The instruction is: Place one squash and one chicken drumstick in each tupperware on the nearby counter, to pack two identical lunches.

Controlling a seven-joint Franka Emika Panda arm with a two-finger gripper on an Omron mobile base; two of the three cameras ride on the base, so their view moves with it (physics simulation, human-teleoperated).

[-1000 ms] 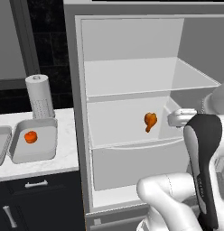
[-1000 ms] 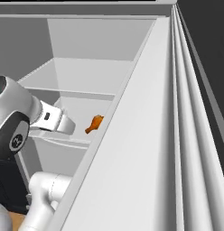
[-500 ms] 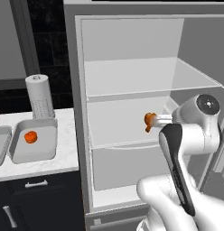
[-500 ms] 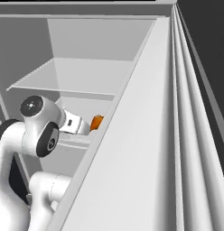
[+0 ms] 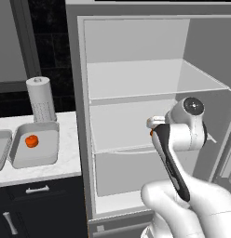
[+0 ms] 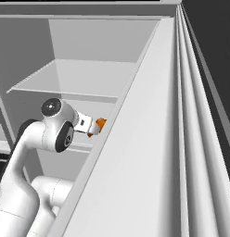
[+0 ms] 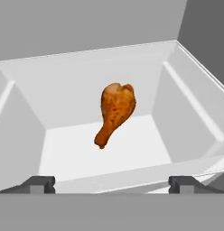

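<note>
Gripper [image 7: 112,182] points into the open fridge [image 5: 136,88] at middle-shelf height. Its jaws stand wide apart, nothing between them; the two dark fingertips [image 7: 39,184] sit at the near lip of the shelf.

Chicken drumstick [image 7: 114,113] lies on the white middle shelf [image 7: 105,149], ahead of the gripper and roughly centred between the fingertips, not touching them. Thick end points toward the back wall, thin bone end toward the gripper. In the right base view the drumstick [image 6: 99,125] shows as an orange patch just past the hand, close beside the fridge's side wall [image 6: 135,152]. In the left base view the wrist covers nearly all of it.

The shelf around the drumstick is boxed by the back wall and both side walls; the upper glass shelf [image 5: 150,79] lies above the arm.

On the counter [image 5: 47,169], left of the fridge: one tupperware [image 5: 36,145] holds a small orange squash [image 5: 31,141]. Second tupperware [image 5: 1,149] sits just beside it, cut by the frame edge; contents cannot be told. A paper towel roll [image 5: 41,98] stands upright behind them.
</note>
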